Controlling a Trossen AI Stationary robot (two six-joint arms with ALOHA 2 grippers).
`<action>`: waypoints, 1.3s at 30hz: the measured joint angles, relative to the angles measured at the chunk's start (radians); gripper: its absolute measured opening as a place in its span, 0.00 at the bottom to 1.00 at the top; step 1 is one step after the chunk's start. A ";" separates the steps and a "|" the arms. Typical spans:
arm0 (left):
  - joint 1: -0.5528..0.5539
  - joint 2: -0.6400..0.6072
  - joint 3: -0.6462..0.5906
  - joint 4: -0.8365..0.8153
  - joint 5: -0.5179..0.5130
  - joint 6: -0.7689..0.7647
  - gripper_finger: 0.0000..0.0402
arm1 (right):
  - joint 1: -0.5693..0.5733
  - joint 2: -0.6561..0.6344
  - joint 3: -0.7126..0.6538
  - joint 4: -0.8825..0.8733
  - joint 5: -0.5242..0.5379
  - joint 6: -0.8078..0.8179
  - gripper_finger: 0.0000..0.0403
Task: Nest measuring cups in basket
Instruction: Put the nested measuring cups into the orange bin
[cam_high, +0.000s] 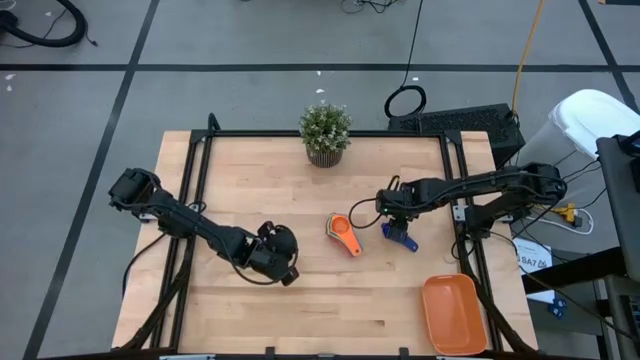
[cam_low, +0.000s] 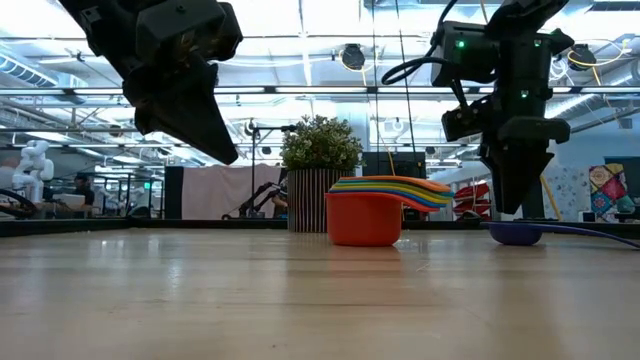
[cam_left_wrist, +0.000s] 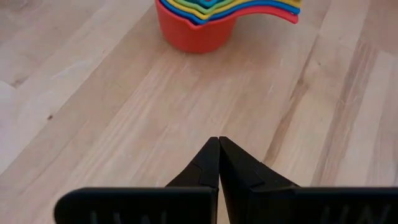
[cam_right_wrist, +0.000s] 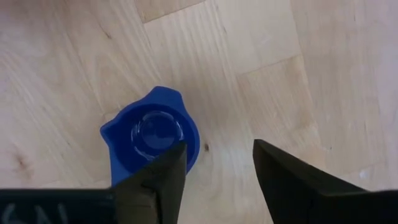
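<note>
Measuring cups sit near the middle of the tabletop (cam_high: 300, 320): a nested stack (cam_high: 343, 233) with the red-orange cup outermost, handles fanned toward the near right, and one dark blue cup (cam_high: 399, 236) lying alone just right of it. The basket (cam_high: 455, 314) rests at the near right corner, well apart from both, its long side close along the right edge and its near end almost at the front edge. Bare wood lies open between the stack and the basket.

The right tool (cam_high: 398, 215) hangs just above the dark blue cup, its fingers spread and empty; the right wrist view shows the cup (cam_right_wrist: 150, 138) beside one finger (cam_right_wrist: 158, 180), partly outside the gap. The left tool (cam_high: 283, 258) hovers left of the stack with its fingers pressed together on nothing, as the left wrist view shows (cam_left_wrist: 218, 163).

A potted plant (cam_high: 325, 132) stands at the far edge, behind the stack.

The low and left wrist views show the layered rainbow of handles (cam_low: 395, 189); only the low view shows that both tools are clear of the wood; only the high view shows the basket.
</note>
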 joint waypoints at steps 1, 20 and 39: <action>0.000 0.000 0.000 0.000 0.000 -0.001 0.02 | 0.000 0.000 0.000 -0.001 0.000 0.003 0.45; -0.032 0.000 0.000 0.000 -0.052 -0.026 0.02 | 0.001 0.000 -0.095 0.105 -0.030 0.041 0.51; -0.033 0.000 0.000 0.000 -0.053 -0.051 0.02 | 0.016 -0.003 -0.195 0.379 -0.078 0.029 0.03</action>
